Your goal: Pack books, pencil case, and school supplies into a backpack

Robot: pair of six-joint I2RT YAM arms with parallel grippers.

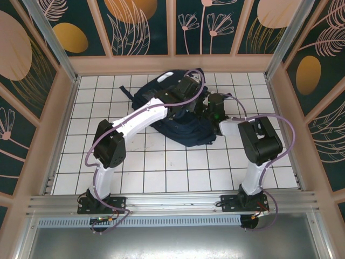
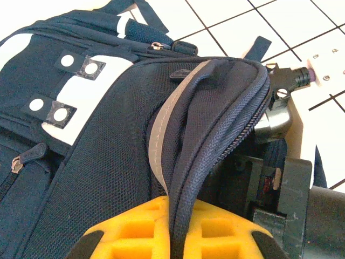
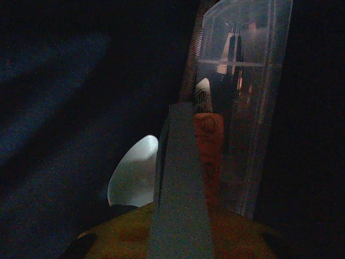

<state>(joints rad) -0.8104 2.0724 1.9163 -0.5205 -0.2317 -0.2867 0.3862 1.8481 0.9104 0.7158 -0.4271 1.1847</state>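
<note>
Left wrist view: the left gripper (image 2: pixel 175 229) sits at the bottom middle of the frame, and its yellow fingers (image 2: pixel 129 229) are closed tight on the zipper rim (image 2: pixel 226 124) of the backpack (image 2: pixel 97 162), lifting it so that the mouth stands open. In the top view the backpack (image 1: pixel 180 132) lies at the upper middle of the table (image 1: pixel 161 172), with both arms reaching to it.

In the right wrist view all is dark, so the right gripper (image 3: pixel 180 221) is judged to be inside the bag. It pinches a thin pale flat piece, probably a book (image 3: pixel 180 162), seen edge-on. The clear pencil case stands just beside it, at the upper right.

The step in hand seems to be putting the book in. The next move calls for the right jaws to open and let the book go, and then a straight pull out through the mouth while the left holds the rim up.
</note>
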